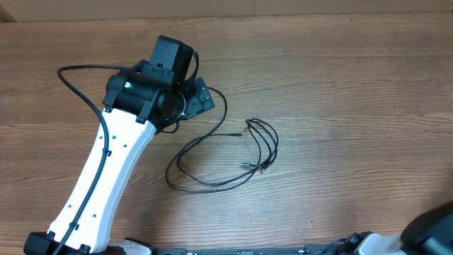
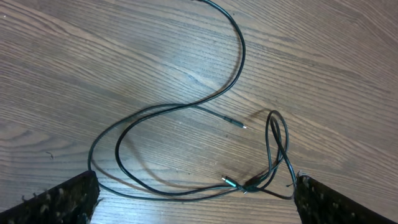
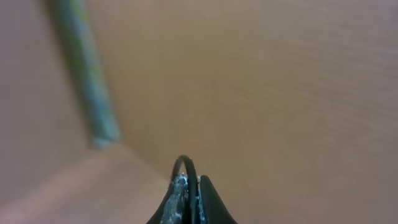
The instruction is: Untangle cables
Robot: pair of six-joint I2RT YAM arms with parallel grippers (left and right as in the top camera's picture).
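Cables lie loosely crossed on the table beneath the left gripper, jaws wide, while the right gripper sits closed, well apart; recommend pinching one strand beside a crossing, not the bundle.

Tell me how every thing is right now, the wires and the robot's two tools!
cables: lying on the table, crossed over each other in several spots, nothing holding them.
plug tips: loose, plugged into nothing.
left tool: open, empty, over the cables.
right tool: shut; a small dark loop at its tip, cannot tell what it is.
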